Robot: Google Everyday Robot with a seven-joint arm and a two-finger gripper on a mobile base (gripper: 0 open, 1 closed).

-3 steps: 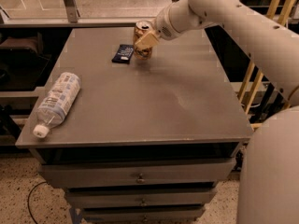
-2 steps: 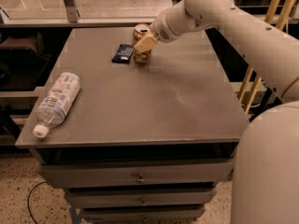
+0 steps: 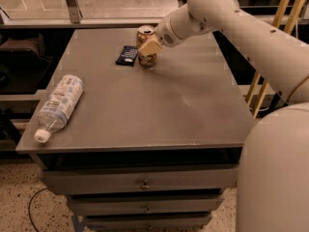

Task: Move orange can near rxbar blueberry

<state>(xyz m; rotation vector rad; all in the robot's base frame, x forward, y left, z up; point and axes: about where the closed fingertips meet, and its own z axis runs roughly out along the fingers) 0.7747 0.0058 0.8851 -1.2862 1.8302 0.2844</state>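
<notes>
The orange can stands upright on the grey table at the far middle, silver top showing. The rxbar blueberry, a flat dark navy wrapper, lies just left of the can, a small gap apart. My gripper reaches in from the right and is opening at the orange can; one cream finger covers the can's front side. The can's base rests on or just above the table top.
A clear plastic bottle lies on its side near the table's left edge, white cap toward the front. My white arm spans the right rear of the table. Drawers sit below the front edge.
The can and gripper stay at the same spot beside the wrapper. The arm's upper part has shifted slightly left and forward.
</notes>
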